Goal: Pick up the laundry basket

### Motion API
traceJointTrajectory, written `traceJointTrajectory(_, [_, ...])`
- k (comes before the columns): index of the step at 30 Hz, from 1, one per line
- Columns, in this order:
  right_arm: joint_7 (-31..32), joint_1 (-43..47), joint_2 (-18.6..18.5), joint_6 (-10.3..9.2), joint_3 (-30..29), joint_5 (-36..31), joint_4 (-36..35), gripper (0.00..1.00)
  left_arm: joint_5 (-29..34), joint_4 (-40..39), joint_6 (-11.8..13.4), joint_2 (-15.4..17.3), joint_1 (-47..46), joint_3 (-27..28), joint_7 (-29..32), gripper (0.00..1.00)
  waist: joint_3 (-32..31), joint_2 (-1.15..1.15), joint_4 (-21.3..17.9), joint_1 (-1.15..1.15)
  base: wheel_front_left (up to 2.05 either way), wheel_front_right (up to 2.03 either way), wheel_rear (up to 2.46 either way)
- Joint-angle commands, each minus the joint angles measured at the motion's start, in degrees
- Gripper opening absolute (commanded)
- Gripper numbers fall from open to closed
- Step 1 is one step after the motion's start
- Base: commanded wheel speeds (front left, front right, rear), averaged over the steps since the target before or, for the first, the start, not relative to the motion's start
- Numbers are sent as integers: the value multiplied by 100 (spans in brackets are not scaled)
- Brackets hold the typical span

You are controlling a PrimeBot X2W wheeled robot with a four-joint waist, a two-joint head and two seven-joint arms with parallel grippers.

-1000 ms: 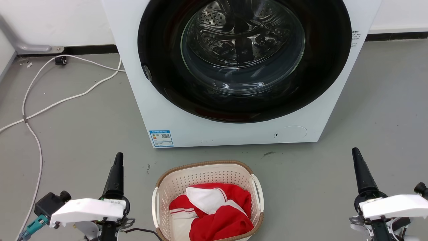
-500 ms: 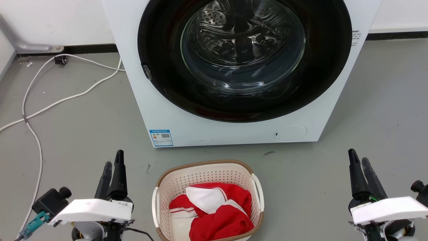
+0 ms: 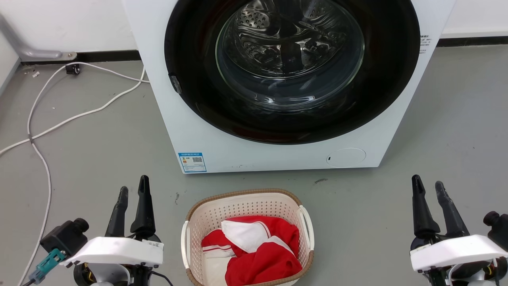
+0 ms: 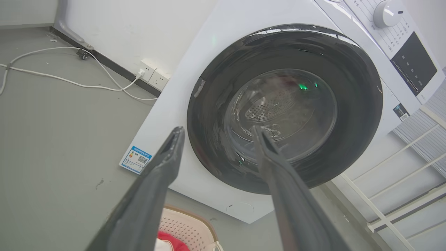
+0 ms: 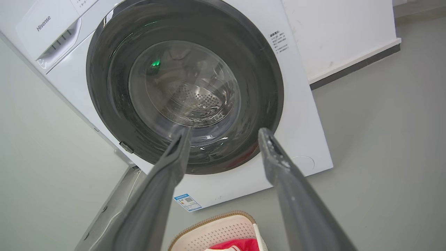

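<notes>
Laundry basket (image 3: 238, 208) is on the floor (image 3: 99, 131) right in front of the washer (image 3: 254, 157), with red and white clothes (image 3: 262, 258) piled inside. Biggest risk imo: lift by just one of the white side handles (image 3: 308, 226) and it tips and dumps the load, or those long fingers slip off the thin plastic. Left gripper (image 3: 133, 183) and right gripper (image 3: 427, 180) hover well apart from it on either side, pointing at the washer, both sets of jaws spread with nothing between them.
</notes>
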Motion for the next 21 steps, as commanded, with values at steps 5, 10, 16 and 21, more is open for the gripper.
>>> traceJointTrajectory(5, [-133,37,-19,0,20,-554,-161,100,476,-115,-52,26,51,-24,-137,100,6,0,1,0,0,0,0])
traceJointTrajectory(10, [-212,70,-19,0,26,-900,-213,100,799,-128,-52,28,70,-62,-208,100,16,0,3,0,0,0,0])
traceJointTrajectory(16, [-299,115,-20,0,5,-1303,-265,100,1157,-141,5,28,107,-71,-298,100,28,0,5,0,0,0,0])
traceJointTrajectory(21, [-356,141,-20,0,16,-1555,-299,100,1388,-151,45,29,133,-59,-352,100,35,0,2,0,0,0,0])
